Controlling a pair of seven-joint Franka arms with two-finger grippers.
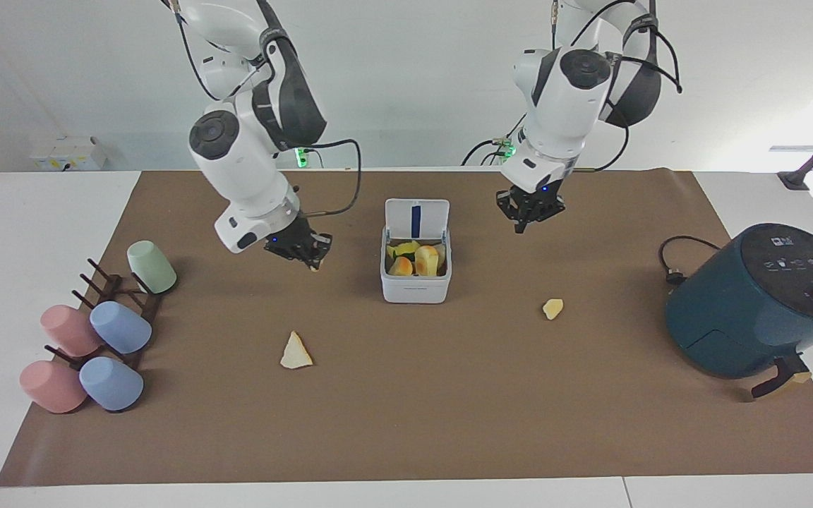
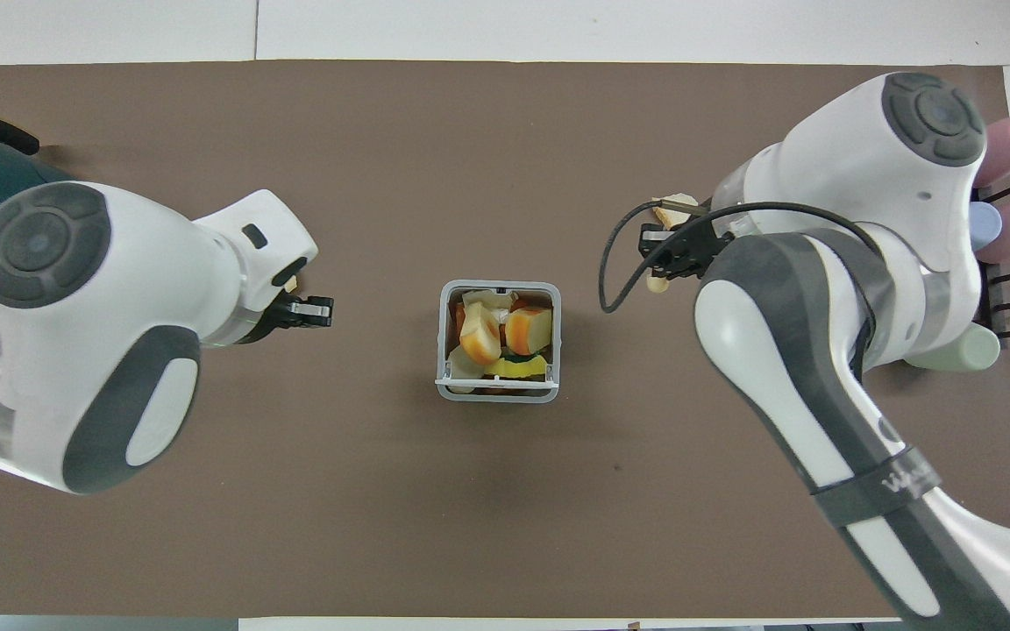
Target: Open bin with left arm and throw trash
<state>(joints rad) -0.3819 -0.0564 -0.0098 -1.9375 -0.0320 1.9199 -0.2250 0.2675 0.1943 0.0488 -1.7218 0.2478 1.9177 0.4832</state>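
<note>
Item one, the bin (image 1: 415, 279): a small white cube at frame centre in both views, its hinged lid (image 1: 417, 218) standing upright on the edge nearer the robots, and I can see yellow and orange food scraps (image 2: 501, 333) piled inside. Item two, my right gripper (image 1: 300, 248): raised over the brown mat (image 1: 406, 423) at centre left of the facing view, beside the bin toward the right arm's end; its fingers are drawn in on a small pale yellow scrap (image 1: 315, 266) that pokes out just below the tips. Item three, my left gripper (image 1: 530, 210): raised over the mat at upper centre right of the facing view, clear of the bin; its fingers look close together with nothing between them, though I cannot tell for certain how far they are parted. Item four, loose trash: a triangular wedge (image 1: 296, 352) lying on the mat at lower centre left of the facing view, farther from the robots than the bin, and a small lump (image 1: 552, 308) on the mat at centre right, toward the left arm's end. Item five, surroundings: a dark teal appliance (image 1: 759, 300) at the right edge of the facing view, and a rack of pastel cups (image 1: 99, 331) at its left edge.
</note>
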